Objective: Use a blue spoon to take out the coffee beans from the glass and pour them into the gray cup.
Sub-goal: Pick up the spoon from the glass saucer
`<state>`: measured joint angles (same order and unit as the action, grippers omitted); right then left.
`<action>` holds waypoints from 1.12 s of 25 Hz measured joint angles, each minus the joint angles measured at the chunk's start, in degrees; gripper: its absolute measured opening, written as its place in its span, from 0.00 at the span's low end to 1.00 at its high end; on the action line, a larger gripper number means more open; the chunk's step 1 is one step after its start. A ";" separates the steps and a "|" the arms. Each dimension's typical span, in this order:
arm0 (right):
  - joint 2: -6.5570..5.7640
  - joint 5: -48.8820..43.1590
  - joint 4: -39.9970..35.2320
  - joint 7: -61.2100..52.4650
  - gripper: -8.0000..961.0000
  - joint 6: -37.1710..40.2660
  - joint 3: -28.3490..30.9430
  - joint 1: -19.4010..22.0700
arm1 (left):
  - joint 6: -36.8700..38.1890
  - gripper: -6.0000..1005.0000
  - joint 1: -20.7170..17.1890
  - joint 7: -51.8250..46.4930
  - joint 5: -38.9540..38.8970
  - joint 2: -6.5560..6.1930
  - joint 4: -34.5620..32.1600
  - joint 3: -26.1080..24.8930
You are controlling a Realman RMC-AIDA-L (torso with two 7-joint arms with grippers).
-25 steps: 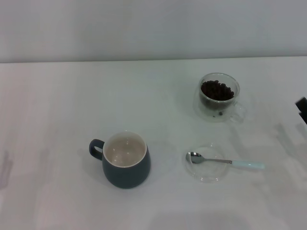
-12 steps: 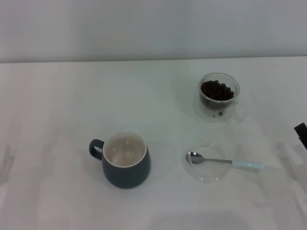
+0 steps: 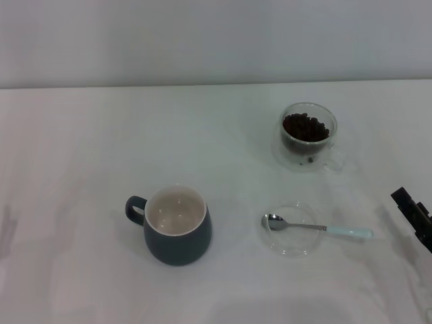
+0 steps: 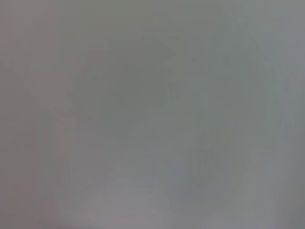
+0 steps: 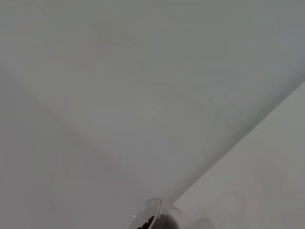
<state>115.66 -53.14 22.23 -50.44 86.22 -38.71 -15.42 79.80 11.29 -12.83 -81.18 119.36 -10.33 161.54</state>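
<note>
The blue spoon [image 3: 317, 228] lies with its metal bowl on a small clear saucer [image 3: 290, 230] and its pale blue handle pointing right. The glass [image 3: 308, 136] holds the coffee beans [image 3: 306, 127] at the back right; its rim also shows in the right wrist view [image 5: 145, 217]. The gray cup [image 3: 176, 225] stands at the front left of centre, handle to the left, its white inside empty. My right gripper [image 3: 413, 216] enters at the right edge, to the right of the spoon handle and apart from it. My left gripper is out of view.
The white table [image 3: 101, 148] meets a pale wall at the back. The left wrist view shows only a blank grey surface.
My right gripper has moved down along the right edge and further into view, toward the spoon handle. The objects have not moved.
</note>
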 joint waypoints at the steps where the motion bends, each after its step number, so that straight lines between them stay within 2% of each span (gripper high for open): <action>1: 0.00 -0.05 0.00 -0.01 0.88 -0.01 0.02 0.02 | 0.00 0.78 -0.03 -0.04 -0.01 0.00 -0.02 0.00; 11: -0.08 -2.74 1.53 -0.54 0.88 0.68 0.26 0.81 | -0.09 0.79 -0.21 -0.45 -0.04 0.09 -0.23 0.00; 19: 0.01 -3.17 8.45 9.43 0.88 6.04 5.28 2.96 | -0.09 0.78 0.62 -0.45 -0.03 0.00 -0.04 -0.01; 28: 0.18 -6.49 11.51 12.43 0.88 6.19 8.80 4.83 | 0.11 0.79 2.08 -0.44 0.07 -0.18 0.20 0.00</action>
<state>115.83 -59.63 33.74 -38.00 92.41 -29.92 -10.59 79.91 13.36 -13.27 -81.11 119.17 -10.13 161.54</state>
